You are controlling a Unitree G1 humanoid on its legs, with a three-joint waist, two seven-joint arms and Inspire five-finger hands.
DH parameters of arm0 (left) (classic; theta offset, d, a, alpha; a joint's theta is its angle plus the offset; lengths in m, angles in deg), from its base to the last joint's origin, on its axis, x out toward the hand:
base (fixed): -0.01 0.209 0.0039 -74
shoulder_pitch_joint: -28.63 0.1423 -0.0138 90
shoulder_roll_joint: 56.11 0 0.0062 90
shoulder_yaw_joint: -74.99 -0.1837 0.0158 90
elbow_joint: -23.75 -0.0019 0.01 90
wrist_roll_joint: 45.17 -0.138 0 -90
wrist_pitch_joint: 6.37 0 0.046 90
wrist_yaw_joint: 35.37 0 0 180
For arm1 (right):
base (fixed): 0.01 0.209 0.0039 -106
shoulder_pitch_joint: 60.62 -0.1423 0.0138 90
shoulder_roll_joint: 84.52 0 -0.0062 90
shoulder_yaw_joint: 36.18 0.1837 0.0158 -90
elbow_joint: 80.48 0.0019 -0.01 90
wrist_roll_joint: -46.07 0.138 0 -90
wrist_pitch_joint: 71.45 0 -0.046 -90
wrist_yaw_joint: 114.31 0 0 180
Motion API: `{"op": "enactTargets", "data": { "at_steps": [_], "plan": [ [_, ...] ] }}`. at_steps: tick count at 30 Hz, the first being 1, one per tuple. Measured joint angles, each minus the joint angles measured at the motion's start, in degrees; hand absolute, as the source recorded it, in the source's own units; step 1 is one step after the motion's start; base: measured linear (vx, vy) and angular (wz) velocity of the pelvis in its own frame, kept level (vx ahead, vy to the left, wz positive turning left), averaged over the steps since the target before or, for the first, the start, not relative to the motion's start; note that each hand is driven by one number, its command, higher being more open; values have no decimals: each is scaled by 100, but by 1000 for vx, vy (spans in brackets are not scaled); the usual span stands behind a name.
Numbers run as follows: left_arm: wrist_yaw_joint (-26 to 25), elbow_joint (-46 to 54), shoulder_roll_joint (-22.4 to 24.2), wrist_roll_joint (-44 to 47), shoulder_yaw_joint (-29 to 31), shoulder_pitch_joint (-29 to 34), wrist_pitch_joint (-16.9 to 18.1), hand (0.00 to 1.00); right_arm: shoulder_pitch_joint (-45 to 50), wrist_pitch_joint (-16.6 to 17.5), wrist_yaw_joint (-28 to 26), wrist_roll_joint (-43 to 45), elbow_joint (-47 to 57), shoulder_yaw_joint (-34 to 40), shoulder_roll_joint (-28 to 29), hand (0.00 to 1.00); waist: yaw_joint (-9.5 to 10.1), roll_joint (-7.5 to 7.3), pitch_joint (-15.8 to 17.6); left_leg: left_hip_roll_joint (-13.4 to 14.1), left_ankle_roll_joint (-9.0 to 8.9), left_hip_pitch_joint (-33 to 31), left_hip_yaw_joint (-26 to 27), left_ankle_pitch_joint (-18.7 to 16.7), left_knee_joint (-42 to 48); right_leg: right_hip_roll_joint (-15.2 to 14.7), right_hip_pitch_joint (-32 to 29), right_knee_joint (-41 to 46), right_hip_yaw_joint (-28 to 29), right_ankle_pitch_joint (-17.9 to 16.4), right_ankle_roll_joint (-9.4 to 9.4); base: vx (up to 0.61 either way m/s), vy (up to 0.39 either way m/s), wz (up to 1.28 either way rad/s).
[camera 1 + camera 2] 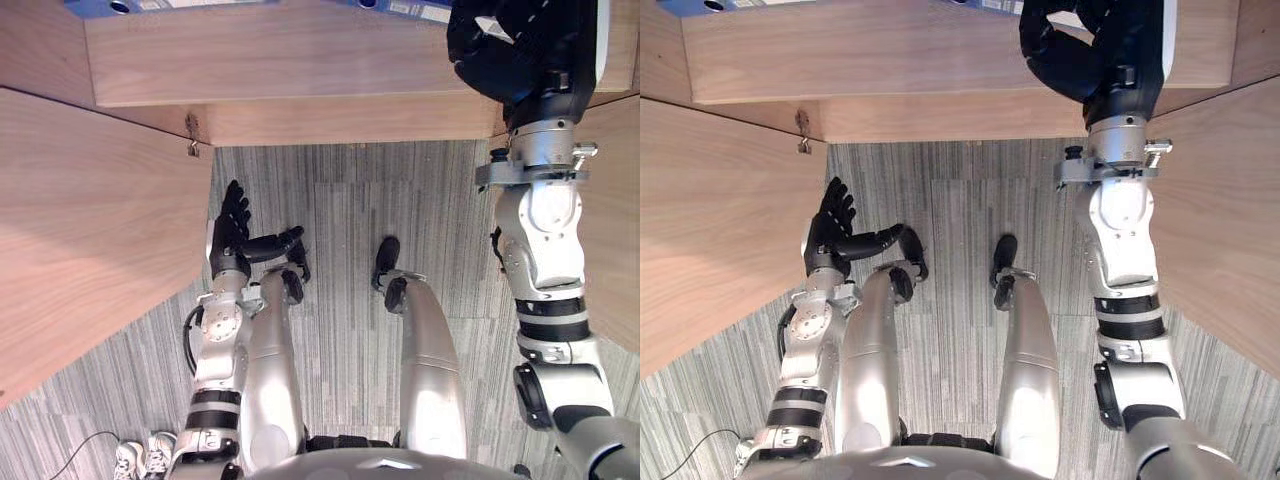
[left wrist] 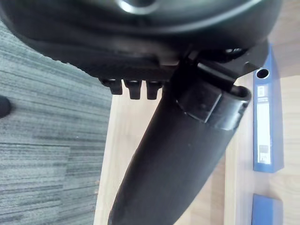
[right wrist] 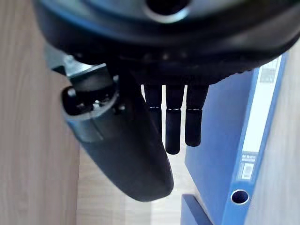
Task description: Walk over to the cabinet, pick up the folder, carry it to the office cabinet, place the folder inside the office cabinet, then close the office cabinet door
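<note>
My right hand (image 1: 505,45) is raised into the open office cabinet (image 1: 300,60). A blue folder (image 3: 220,140) with a white spine label lies flat just past its fingers (image 3: 173,126). The fingers are straight and lie beside the folder's face, and the thumb (image 3: 136,154) stands apart with nothing between it and the fingers. In the left eye view the folder's edge (image 1: 603,40) shows behind the hand. My left hand (image 1: 232,225) hangs low beside the left door, open, with its thumb (image 1: 278,243) spread out and nothing in it.
The wooden left door (image 1: 90,220) and right door (image 1: 612,230) both stand open on either side of me. More blue folders (image 2: 267,117) rest on the cabinet shelf. A person's white shoes (image 1: 145,455) stand on the grey carpet (image 1: 340,210) at lower left.
</note>
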Motion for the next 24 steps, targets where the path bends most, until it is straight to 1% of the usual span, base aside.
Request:
{"op": "enactTargets", "data": {
  "at_steps": [3, 6, 7, 8, 9, 10, 12, 14, 15, 19, 24],
  "plan": [
    [-51, 0, 16, -42, -3, -10, -6, 100, 6, -15, 182, -499, -6, -167, 150, 0, -13, 1, 0, 29, 10, -112, -35, -51, 173, -4, -99, 175, 13, -57, -15, -2, 12, -2],
    [-107, -15, 16, -217, -18, -12, -63, 100, 5, -78, 184, -1204, -182, -510, 173, 0, 11, 0, 0, 42, 8, -187, -75, -52, 270, -7, -189, 327, 7, -102, -57, -2, 4, 1],
    [-108, -19, 16, -218, -19, -11, -63, 100, 5, -82, 184, -1254, -213, -537, 178, 0, 13, 0, 0, 42, 7, -187, -79, -52, 278, -8, -189, 340, 6, -108, -61, -12, 6, 4],
    [-111, -30, 16, -221, -19, -7, -63, 100, 5, -121, 192, -1483, -329, -638, 184, 0, 14, 0, 0, 41, 0, -189, -102, -56, 312, -19, -189, 397, -6, -140, -74, -17, 7, 6],
    [-114, -31, 15, -222, -19, -9, -63, 100, 5, -156, 194, -1767, -406, -693, 186, 0, 18, 0, 0, 41, -16, -199, -125, -50, 318, -21, -191, 414, -23, -147, -78, -23, 11, 6],
    [-115, -32, 15, -223, -19, -9, -63, 100, 5, -165, 195, -1874, -439, -707, 186, 0, 21, 0, 0, 41, -23, -205, -135, -47, 315, -21, -193, 415, -32, -148, -78, -25, 16, 5],
    [-157, -97, 11, -284, -19, -11, -63, 100, -5, -269, 211, -2571, -536, -710, 187, 0, 24, 0, 0, 41, -57, -237, -158, -37, 306, -23, -208, 416, -60, -163, -54, -20, 23, 4],
    [-203, -167, 5, -412, -19, -10, -63, 100, -19, -322, 256, -2863, -632, -749, 182, 0, 22, 0, 0, 40, -72, -271, -165, -38, 302, -26, -234, 415, -73, -162, -56, 1, 34, 2],
    [-240, -235, -1, -435, -19, -20, -63, 100, -83, -358, 289, -3023, -765, -835, 172, 0, 12, 0, 0, 40, -46, -296, -166, -18, 302, -27, -259, 413, -75, -156, -65, 16, 34, 1],
    [-285, -379, -1, -447, -30, -54, -64, 100, -344, -516, 288, -3266, -1205, -1077, 167, 0, 9, -3, 2, 40, -42, -366, -186, -9, 295, -27, -313, 406, -102, -145, -82, 31, 40, 2],
    [-356, -422, -4, -448, -30, -68, -63, 100, -609, -564, 287, -3265, -1538, -1152, 133, 0, 21, -5, 4, 30, -47, -393, -205, -5, 287, -38, -318, 392, -126, -148, -79, 27, 54, 2]
  ]
}}
